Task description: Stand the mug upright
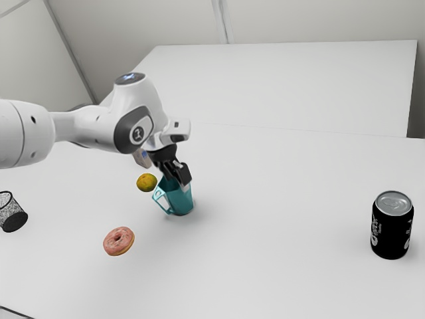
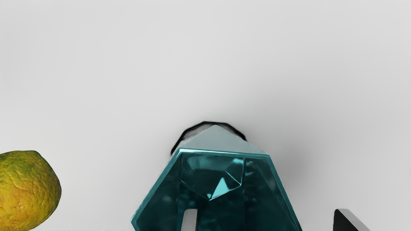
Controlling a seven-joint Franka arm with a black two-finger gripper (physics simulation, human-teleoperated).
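- Claw [image 1: 178, 181], exterior view: left of center in the frame, angled down over the mug's mouth, fingers apart, released.
- Mug [image 1: 179, 201]: teal, faceted, just left of frame center, mouth up and base down on the tabletop [image 1: 279, 272]; looks roughly upright with a slight lean, can't tell if the base sits fully flat.
- Mug handle [image 1: 163, 201]: on the mug's side toward frame left.
- Arm [image 1: 86, 128]: white, enters at the left edge, runs to left of center.
- Fruit [image 1: 147, 183]: yellow-green, just left of the mug, apart from it.
- Donut [image 1: 119, 241]: pink glaze, lower left, nearer the bottom edge than the mug.
- Can [image 1: 391, 227]: black, silver top, standing at right, well apart from the mug.
- Mesh cup [image 1: 11, 214]: black, at the left edge, partly cut off.
- Small boxy item [image 1: 142, 159]: behind the arm, partly hidden, can't tell what.
- Wrist view, claw [image 2: 268, 221]: spread wide, one fingertip inside the mug's mouth, the other outside past the wall; wall between them, not gripped.
- Mug there: open mouth faces the camera, dark teal interior, black-edged curved part visible beyond the rim.
- Fruit there: beside the mug, on the side away from the outer fingertip, not touching.
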